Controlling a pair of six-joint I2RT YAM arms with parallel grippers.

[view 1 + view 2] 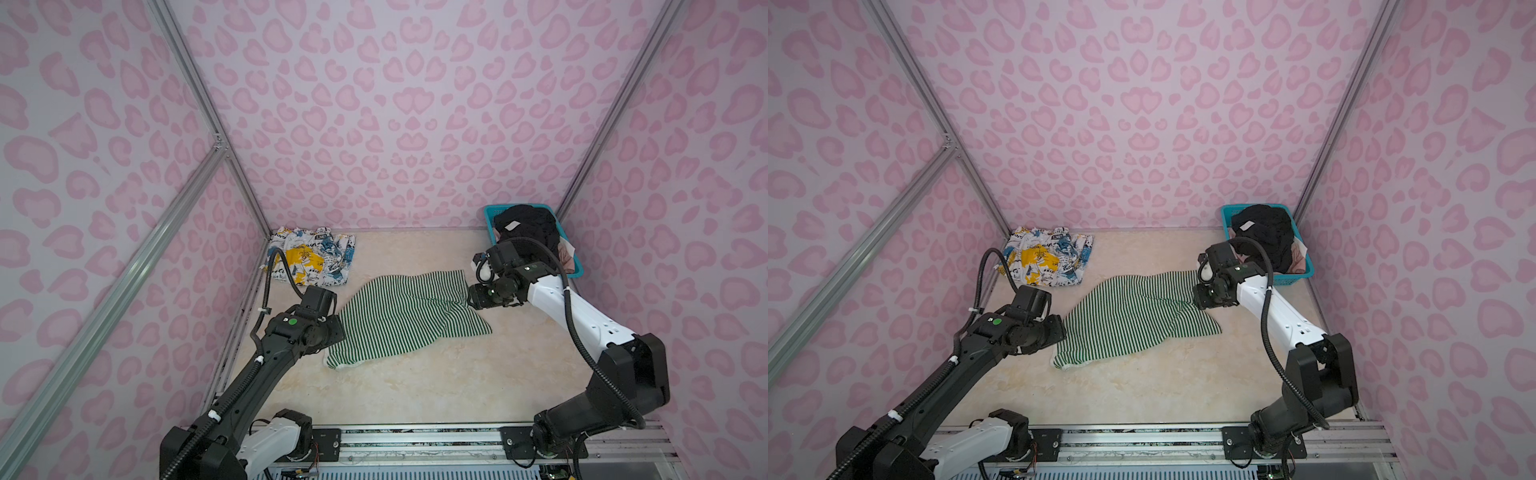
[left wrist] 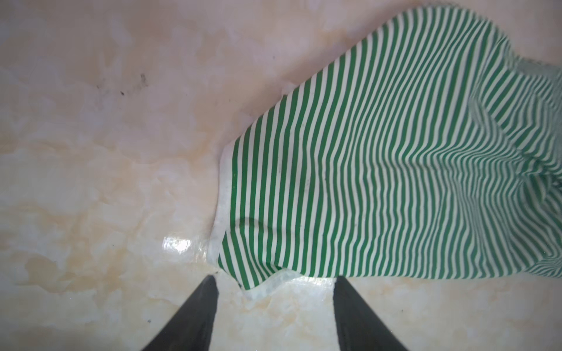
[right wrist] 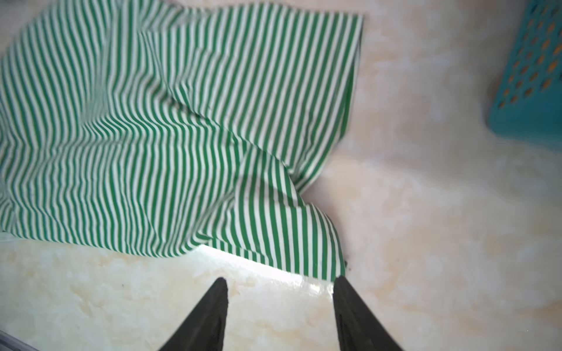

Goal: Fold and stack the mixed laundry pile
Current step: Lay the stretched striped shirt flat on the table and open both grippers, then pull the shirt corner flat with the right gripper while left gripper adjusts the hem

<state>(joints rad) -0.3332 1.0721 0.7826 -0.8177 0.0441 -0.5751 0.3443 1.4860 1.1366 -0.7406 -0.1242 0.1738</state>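
Note:
The green-and-white striped top [image 1: 403,316] [image 1: 1133,320] lies spread and rumpled in the middle of the table. My left gripper [image 2: 275,278] is open at its near left corner, and the white hem corner lies on the table below the fingers [image 2: 203,304]. My right gripper [image 3: 281,278] is open at the top's right edge [image 3: 304,261], holding nothing. In both top views the grippers [image 1: 338,328] [image 1: 471,297] flank the top. A white garment with blue and yellow splashes [image 1: 309,257] lies folded at the back left. A black garment [image 1: 528,226] and a pale pink one [image 1: 566,253] sit in the basket.
A teal mesh basket [image 1: 490,214] [image 3: 529,91] stands at the back right corner, close behind the right wrist. Pink patterned walls enclose the beige marble table [image 1: 415,395] on three sides. A metal rail [image 1: 415,436] runs along the front edge.

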